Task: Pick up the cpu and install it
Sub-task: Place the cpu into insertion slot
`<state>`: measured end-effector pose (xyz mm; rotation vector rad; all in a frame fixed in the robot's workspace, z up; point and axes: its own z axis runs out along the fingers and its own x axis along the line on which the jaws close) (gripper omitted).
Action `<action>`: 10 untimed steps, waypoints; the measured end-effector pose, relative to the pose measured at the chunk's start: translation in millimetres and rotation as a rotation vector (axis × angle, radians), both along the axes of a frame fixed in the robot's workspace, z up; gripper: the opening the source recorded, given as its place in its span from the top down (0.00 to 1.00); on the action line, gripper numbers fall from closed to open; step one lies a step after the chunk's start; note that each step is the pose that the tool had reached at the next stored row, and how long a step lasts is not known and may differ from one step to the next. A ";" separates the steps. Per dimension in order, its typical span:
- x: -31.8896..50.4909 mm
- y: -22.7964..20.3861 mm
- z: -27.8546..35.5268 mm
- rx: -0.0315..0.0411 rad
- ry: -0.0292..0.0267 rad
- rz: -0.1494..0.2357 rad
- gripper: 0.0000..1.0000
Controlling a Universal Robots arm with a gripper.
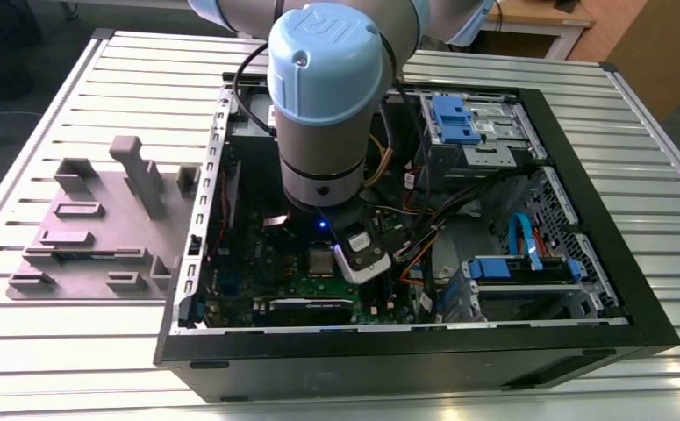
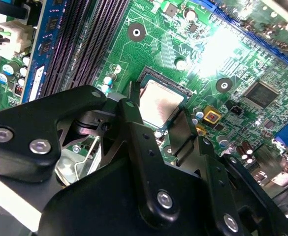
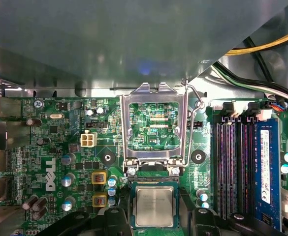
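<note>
- One cpu [image 3: 154,206] is in play. It lies flat in the socket [image 3: 153,181], silvery top up and square to the socket's dark rim.
- By my reading the pick-up is done and the chip is set in place, so the task looks well past its middle.
- The locking is not done. The socket's hinged metal load frame [image 3: 153,91] is swung open, away from the socket, with green board showing through its window. The wire lever [image 3: 195,98] beside that frame is unlatched, so the frame does not clamp the chip.
- The jaws are parted, one on each side of the socket with the chip between them. In the first wrist view each jaw stands close against the chip's edge, so I judge that they are gripping it.
- One arm [image 1: 322,96] reaches down into the one open computer case [image 1: 433,360], directly above the socket.
- On the motherboard [image 3: 60,147] I count two yellow-framed square parts [image 3: 99,177] and one white four-hole connector [image 3: 88,140] on one side of the socket.
- On the socket's other side are one blue-labelled memory stick [image 3: 265,162] and a bank of dark empty slots [image 3: 225,167]. I cannot fix how many slots there are.
- One grey fixture block [image 1: 82,237] rests on the slatted counter [image 1: 59,360] outside the case, well apart from the socket.
</note>
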<state>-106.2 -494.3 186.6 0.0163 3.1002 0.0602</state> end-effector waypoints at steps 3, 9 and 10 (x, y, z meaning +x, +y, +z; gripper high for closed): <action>0.0 0.0 0.0 0.0000 0.0000 0.000 0.53; 0.0 -0.4 -0.8 0.0003 0.0002 0.000 0.53; -0.1 -0.5 -1.1 0.0001 0.0003 0.000 0.53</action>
